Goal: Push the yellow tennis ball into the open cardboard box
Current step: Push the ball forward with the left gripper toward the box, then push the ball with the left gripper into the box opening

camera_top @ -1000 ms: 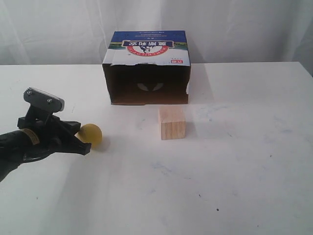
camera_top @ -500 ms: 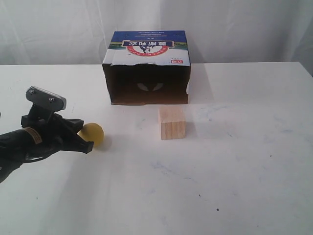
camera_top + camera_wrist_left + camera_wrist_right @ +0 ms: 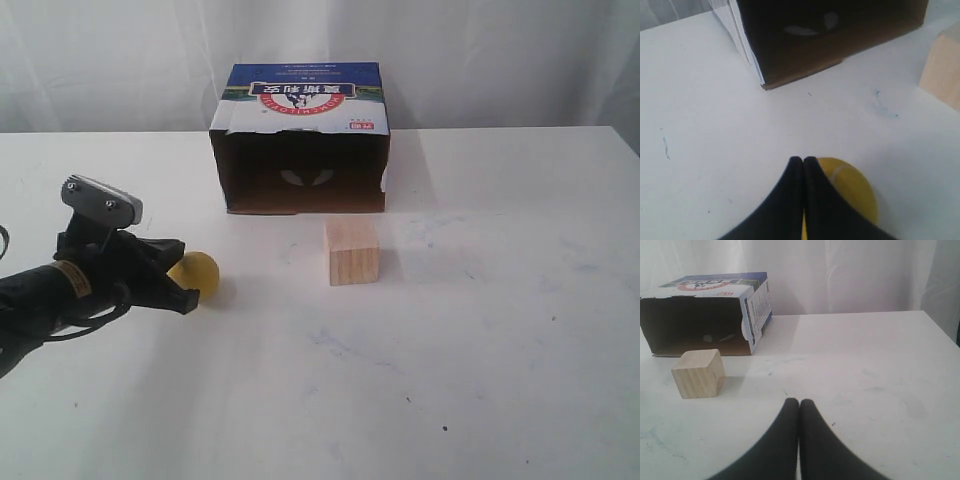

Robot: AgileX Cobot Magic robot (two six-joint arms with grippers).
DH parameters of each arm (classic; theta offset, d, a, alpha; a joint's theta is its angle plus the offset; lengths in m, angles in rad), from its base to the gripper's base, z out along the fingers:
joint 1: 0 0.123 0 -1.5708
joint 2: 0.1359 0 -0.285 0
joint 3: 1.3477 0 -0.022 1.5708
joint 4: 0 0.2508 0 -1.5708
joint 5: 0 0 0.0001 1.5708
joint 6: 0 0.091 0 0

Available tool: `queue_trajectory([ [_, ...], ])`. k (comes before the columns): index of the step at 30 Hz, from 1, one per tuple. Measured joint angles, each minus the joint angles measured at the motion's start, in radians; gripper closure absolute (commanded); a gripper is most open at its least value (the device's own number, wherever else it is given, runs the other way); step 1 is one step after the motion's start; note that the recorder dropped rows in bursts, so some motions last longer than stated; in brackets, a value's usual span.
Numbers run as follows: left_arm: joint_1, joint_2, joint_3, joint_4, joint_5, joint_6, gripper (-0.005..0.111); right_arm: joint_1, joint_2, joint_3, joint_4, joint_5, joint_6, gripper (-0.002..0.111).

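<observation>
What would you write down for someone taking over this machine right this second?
Left gripper: jaws shut, holding nothing, tips right at the yellow tennis ball.
Right gripper: jaws shut, holding nothing, away from everything.
The ball sits on the table, out in front of the open cardboard box and off to its left in the exterior view. A wooden cube stands before the right half of the opening.
Done: left gripper is at the ball.
Left: push the ball into the box, probably passing left of the cube.
</observation>
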Motion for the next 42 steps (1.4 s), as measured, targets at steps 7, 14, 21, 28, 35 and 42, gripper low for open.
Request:
queue_trajectory([
  [7, 0.000, -0.062, 0.000, -0.066, -0.066, 0.000, 0.107, 0.000, 0.000, 0.000, 0.000, 0.000, 0.000, 0.108],
  [14, 0.000, -0.075, 0.000, -0.060, 0.194, -0.004, 0.107, 0.000, 0.000, 0.000, 0.000, 0.000, 0.000, 0.108],
  [21, 0.004, -0.039, 0.000, -0.015, 0.202, -0.091, 0.107, 0.000, 0.000, 0.000, 0.000, 0.000, 0.000, 0.108],
  [28, 0.006, 0.010, 0.000, 0.092, 0.044, -0.242, 0.107, 0.000, 0.000, 0.000, 0.000, 0.000, 0.000, 0.108],
  [35, 0.006, 0.047, -0.020, 0.101, -0.025, -0.266, 0.107, 0.000, 0.000, 0.000, 0.000, 0.000, 0.000, 0.108],
  [42, 0.006, 0.076, -0.132, 0.134, 0.029, -0.268, 0.107, 0.000, 0.000, 0.000, 0.000, 0.000, 0.000, 0.108],
])
